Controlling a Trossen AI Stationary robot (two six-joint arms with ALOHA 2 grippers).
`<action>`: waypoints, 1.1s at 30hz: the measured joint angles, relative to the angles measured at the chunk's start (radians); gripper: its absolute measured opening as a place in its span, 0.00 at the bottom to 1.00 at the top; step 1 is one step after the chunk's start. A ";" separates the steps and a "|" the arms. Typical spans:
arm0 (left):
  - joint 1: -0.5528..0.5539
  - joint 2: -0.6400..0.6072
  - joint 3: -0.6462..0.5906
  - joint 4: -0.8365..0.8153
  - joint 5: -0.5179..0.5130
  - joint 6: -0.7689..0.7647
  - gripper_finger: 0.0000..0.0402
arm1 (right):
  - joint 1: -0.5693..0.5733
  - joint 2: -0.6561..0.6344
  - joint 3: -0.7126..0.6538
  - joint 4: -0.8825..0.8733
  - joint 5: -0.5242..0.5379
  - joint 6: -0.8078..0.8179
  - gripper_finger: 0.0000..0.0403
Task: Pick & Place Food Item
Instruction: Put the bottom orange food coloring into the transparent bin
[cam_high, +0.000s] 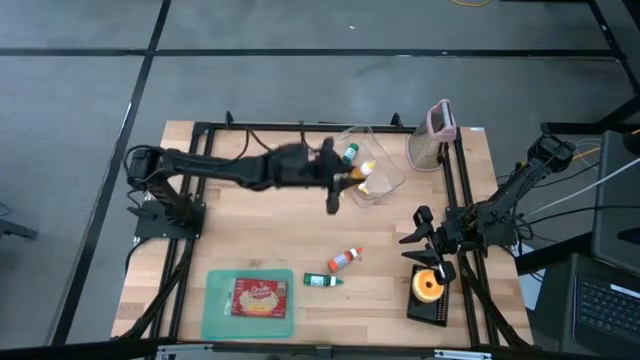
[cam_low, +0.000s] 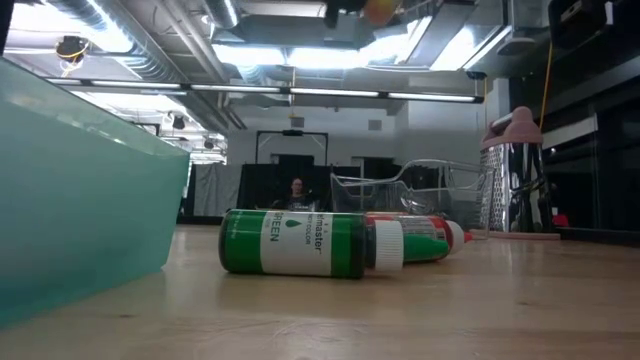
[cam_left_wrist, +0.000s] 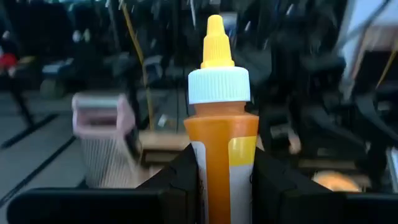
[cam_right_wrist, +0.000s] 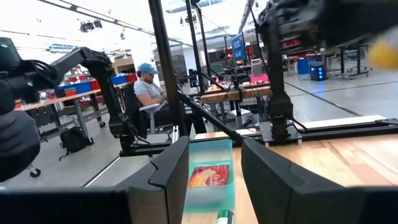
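I have the left gripper (cam_left_wrist: 224, 180) up in the air over the middle of the bench (cam_high: 250, 240). Its fingers (cam_left_wrist: 180, 180) are squeezed tight on an orange bottle (cam_left_wrist: 222, 130) with a white cap and a yellow tip. The bottle stands straight up between them. It is over the left part of the clear tub (cam_high: 375, 165) at the far side, which has a green-capped bottle (cam_high: 349, 153) in it.

The right gripper (cam_high: 425, 240) waits near the right edge of the bench, and its fingers (cam_right_wrist: 168, 168) are spread apart with nothing in them.

A green bottle (cam_low: 295, 243) and a red bottle (cam_high: 344, 260) lie on the bench nearer to me. A teal tray (cam_high: 215, 310) with a red packet (cam_high: 259, 297) sits at the near left. A pink-topped grater (cam_high: 437, 135) stands at the far right.
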 joint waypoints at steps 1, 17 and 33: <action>0.021 0.014 -0.005 0.048 0.037 -0.001 0.22 | 0.000 0.000 0.001 0.001 0.000 0.000 0.36; 0.241 0.352 -0.050 0.405 0.139 -0.198 0.22 | 0.000 0.000 0.002 -0.001 -0.026 -0.005 0.36; 0.350 0.414 0.333 -0.503 0.219 -0.016 0.22 | 0.000 0.000 0.003 -0.024 -0.014 -0.011 0.36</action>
